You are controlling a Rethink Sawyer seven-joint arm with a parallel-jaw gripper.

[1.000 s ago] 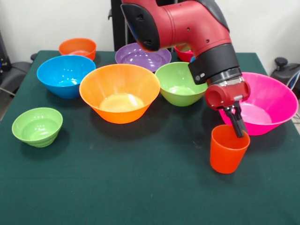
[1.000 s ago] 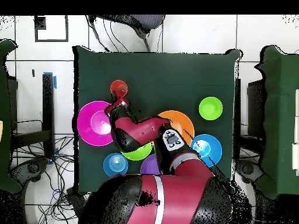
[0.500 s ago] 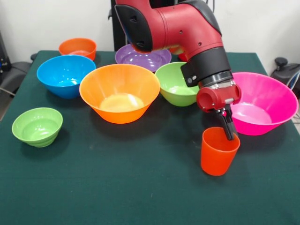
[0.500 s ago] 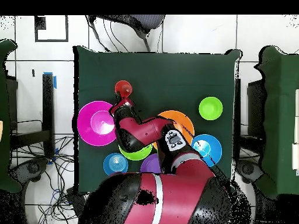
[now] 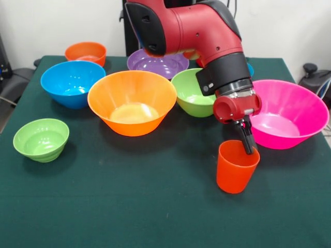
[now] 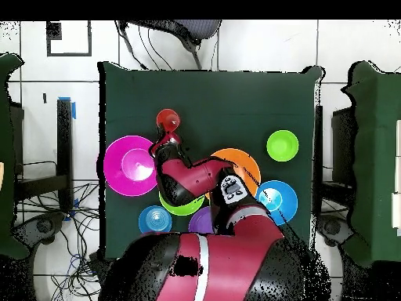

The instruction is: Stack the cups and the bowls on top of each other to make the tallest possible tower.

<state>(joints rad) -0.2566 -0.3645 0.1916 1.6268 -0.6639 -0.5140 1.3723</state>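
Observation:
The orange-red cup [image 5: 237,168] stands upright in front of the big pink bowl [image 5: 292,111]. My gripper [image 5: 248,144] reaches down from the red arm, one dark finger inside the cup's far rim, shut on it. From above, the cup [image 6: 167,121] lies just beyond the gripper [image 6: 169,139]. I cannot tell whether its base touches the cloth. Each bowl stands on its own, so no tower shows: large orange [image 5: 132,101], medium blue [image 5: 71,81], purple [image 5: 158,62], medium green [image 5: 196,92], small green [image 5: 41,138], small orange [image 5: 86,52].
The dark green table [image 5: 129,206] runs wide in front of the bowls. A small blue bowl [image 6: 154,220] sits near the robot's base, mostly hidden by the arm in the front view. Black chairs stand off both table sides.
The gripper has carried the cup leftward in the front view, away from the pink bowl and toward the table's middle. The bowls have not moved.

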